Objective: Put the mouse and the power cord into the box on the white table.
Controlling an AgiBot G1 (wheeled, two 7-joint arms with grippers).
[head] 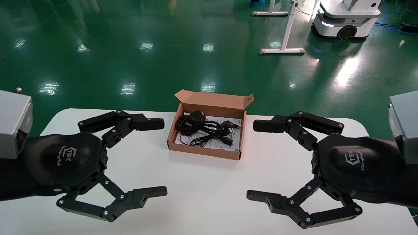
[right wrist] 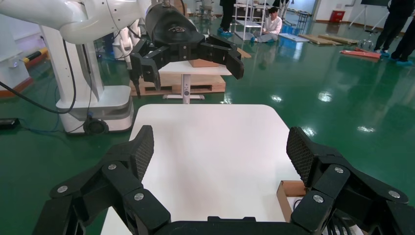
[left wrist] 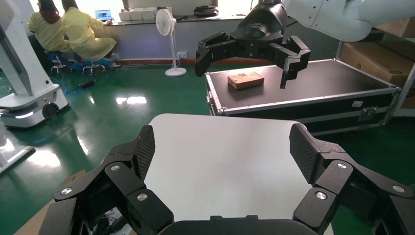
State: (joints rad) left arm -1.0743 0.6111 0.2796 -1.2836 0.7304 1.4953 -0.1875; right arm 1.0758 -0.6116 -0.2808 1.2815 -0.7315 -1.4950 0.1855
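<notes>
1. Sitting near the far edge of the white table (head: 202, 195), about midway along it, was the box (head: 183, 145), a shallow brown cardboard one with its flap lid standing upright at the back.
2. The mouse (head: 197, 115) was already inside, tucked into the box's far left corner, black and oval, pretty much touching the back wall.
3. The power cord (head: 199, 129) was in there too, a loose bundle of thick black cable spread over the printed white sheet lining the bottom, with its plug (head: 232, 127) toward the right side of the box. Honestly the thin mouse cable and the thick cord were tangled enough that I couldn't separate them cleanly.
4. The left gripper (head: 160, 157) hovered over the tabletop's left half, fingers spread wide apart and pointing inward toward the box, with nothing between them. In the left wrist view the same gripper (left wrist: 222, 152) showed both ribbed pads (left wrist: 146, 149) wide apart over bare white tabletop.
5. The right gripper (head: 258, 160) mirrored it over the right half, fingers also wide open and holding nothing, tips aimed at the box from the other side. The right wrist view (right wrist: 220, 152) agreed, and a corner of the box (right wrist: 288, 188) peeked in beside one finger.
6. Both grippers sat clear of the box, neither one touching it.
7. Beyond the far edge was glossy green floor, with a white wheeled robot base (head: 346, 19) off past the far right corner.
</notes>
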